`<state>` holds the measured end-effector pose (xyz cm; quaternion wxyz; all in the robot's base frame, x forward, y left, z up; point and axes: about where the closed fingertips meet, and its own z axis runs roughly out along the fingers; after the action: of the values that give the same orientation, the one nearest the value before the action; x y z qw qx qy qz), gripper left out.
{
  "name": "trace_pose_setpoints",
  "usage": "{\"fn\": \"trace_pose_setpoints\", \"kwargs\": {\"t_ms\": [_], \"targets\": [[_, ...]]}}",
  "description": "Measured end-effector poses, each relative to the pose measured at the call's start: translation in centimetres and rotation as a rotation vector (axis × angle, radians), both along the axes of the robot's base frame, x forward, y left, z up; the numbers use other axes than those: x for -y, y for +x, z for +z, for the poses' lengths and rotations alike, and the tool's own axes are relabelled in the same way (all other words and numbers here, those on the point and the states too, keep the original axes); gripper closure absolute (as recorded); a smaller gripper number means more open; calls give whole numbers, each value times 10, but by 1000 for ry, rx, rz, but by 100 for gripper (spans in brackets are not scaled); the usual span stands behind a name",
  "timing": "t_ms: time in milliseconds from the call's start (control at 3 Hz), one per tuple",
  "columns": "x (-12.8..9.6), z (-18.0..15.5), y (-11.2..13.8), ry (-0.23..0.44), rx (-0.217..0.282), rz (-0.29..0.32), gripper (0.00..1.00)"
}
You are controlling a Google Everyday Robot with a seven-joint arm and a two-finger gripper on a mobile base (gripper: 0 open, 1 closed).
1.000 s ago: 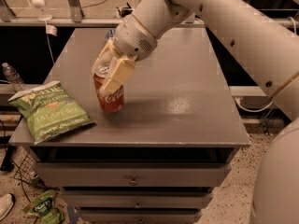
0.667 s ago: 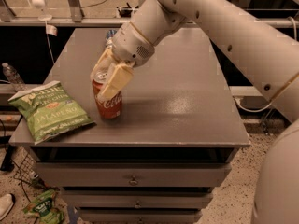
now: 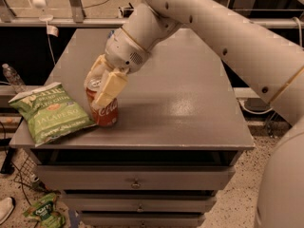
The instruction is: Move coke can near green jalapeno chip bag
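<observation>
Two hazards apply. The cream end effector [image 3: 99, 91] is clamped on the red aluminium coke can [image 3: 108, 115], which stands on the grey desk [image 3: 190, 113] just beside the light-green crinkly jalapeno chip bag [image 3: 50, 113]. Abrupt release may topple the can; leftward travel would shove the bag.

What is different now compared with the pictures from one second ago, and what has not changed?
The gripper, shut on the coke can, carried it left across the table toward the green jalapeno chip bag. The can is now right beside the bag's right edge. Nothing was let go: the grip is the same as before. The bag stayed in its place.
</observation>
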<state>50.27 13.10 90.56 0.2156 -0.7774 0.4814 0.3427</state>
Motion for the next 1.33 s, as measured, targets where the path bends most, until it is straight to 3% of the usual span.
{"fn": "trace_pose_setpoints", "kwargs": {"t_ms": [667,1000,1333], "targets": [[-5,-1,-2,22,-10,7,98],[-6,-2,-2,22,-9,8,75],[-9,-2,-2,24,-8,11,44]]}}
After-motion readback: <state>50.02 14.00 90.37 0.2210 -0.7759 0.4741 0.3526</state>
